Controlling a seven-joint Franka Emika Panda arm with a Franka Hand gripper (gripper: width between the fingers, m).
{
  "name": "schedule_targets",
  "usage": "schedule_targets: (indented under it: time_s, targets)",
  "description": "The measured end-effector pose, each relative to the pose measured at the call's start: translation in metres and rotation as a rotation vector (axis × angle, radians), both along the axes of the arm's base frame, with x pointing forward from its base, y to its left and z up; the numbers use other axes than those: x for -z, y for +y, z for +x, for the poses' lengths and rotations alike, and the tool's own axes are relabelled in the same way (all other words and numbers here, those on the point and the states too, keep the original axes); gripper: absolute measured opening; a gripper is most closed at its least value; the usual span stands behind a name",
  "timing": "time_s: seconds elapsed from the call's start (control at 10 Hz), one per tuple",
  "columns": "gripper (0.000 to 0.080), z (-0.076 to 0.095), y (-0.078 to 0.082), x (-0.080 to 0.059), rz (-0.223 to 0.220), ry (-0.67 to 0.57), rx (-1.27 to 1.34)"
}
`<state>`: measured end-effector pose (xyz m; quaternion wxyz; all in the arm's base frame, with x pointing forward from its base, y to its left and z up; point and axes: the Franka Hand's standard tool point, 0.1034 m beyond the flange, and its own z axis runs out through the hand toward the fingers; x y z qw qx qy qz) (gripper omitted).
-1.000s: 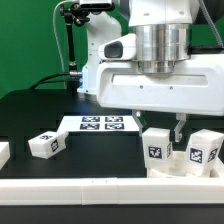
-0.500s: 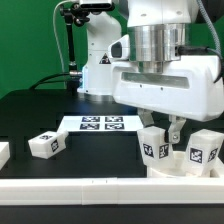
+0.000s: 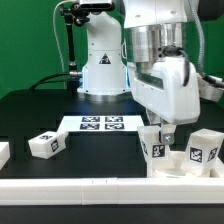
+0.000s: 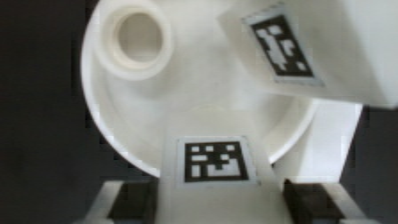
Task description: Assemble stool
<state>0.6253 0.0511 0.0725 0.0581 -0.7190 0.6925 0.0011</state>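
Two stool legs are up in the round seat (image 3: 186,171) at the exterior view's right, near the front of the black desk (image 3: 40,112). The gripper (image 3: 163,134) is straight above, reaching down, and its jaws are clamped on the nearer leg (image 3: 154,149), tag facing the camera. From the wrist view that nearer leg (image 4: 215,160) sits squarely between the two fingers (image 4: 128,203), planted on the seat's rim. The second leg (image 3: 205,151) stands just beside it, toward the exterior view's right, free of the gripper. Down inside the white seat an open round socket (image 4: 137,44) shows, with nothing in it.

Over on the exterior view's left, a loose leg (image 3: 45,144) lies on its side on the desk, well apart from the seat. The marker board (image 3: 100,123) lies flat behind it, in front of the robot's base. A long white rail (image 3: 80,186) runs along the front edge.
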Motion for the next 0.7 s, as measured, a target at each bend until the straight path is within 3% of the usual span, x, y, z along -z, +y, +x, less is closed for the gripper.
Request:
schedule_targets:
  time_s: [0.6,0.7]
  targets:
    - [0.034,-0.0024,0.0001,0.0012,0.01,0.022,0.16]
    - [0.0519,-0.0024,0.0006,0.0012,0.01,0.022,0.156]
